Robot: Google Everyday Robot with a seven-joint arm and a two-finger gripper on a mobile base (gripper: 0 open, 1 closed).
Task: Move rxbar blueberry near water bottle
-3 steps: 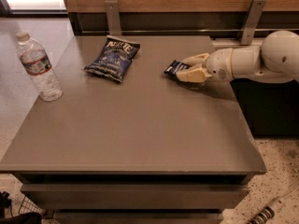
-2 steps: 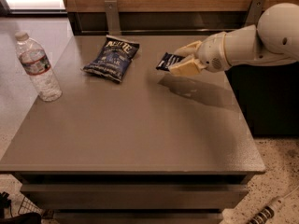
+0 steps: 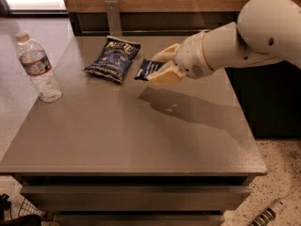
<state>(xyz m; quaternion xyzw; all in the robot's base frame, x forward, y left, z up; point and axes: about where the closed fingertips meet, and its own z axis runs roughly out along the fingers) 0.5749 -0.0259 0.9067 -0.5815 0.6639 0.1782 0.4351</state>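
My gripper (image 3: 159, 66) reaches in from the right on a white arm. It is shut on the rxbar blueberry (image 3: 147, 69), a small dark navy wrapper held above the table, just right of the chip bag. Its shadow falls on the tabletop below. The water bottle (image 3: 37, 67), clear with a white cap and a red-and-white label, stands upright near the table's left edge, well left of my gripper.
A crinkled blue chip bag (image 3: 113, 58) lies on the grey table (image 3: 131, 135) between the bar and the bottle. A wooden wall with a metal bracket (image 3: 112, 13) runs along the back. The table's front edge has drawers below.
My gripper has lifted the rxbar and carried it left across the table, from the right side to just beside the chip bag. The camera view has not shifted.
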